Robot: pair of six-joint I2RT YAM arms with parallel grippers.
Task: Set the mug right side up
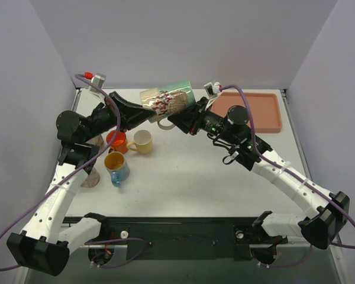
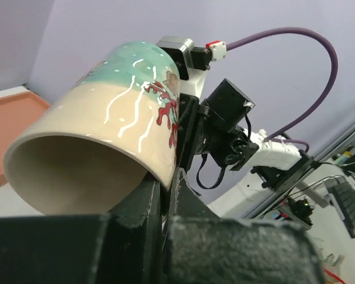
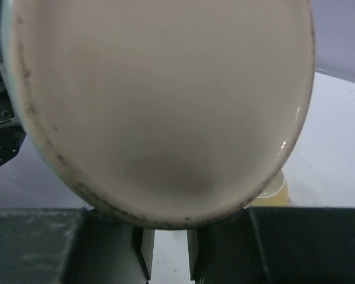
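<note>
Up top-middle in the overhead view, the teal-and-cream ceramic mug [image 1: 168, 99] hangs sideways above the table [image 1: 183, 177]. The left gripper [image 1: 144, 112] has its jaws pinching the rim, the right gripper [image 1: 186, 115] has its jaws clamped on the handle. Roughly halfway; tipping upright and setting down are left.

From the right wrist, we've got the mug [image 3: 165, 106] swallowing the picture, its top cut off and the worktop [image 3: 337, 148] mostly hidden behind it. From above, the right pincer [image 1: 182, 118] loses its tips under the mug. Well below-left of the mug, a greyish thing [image 1: 90, 177] sits half behind the left arm; we can't tell what it is.
</note>
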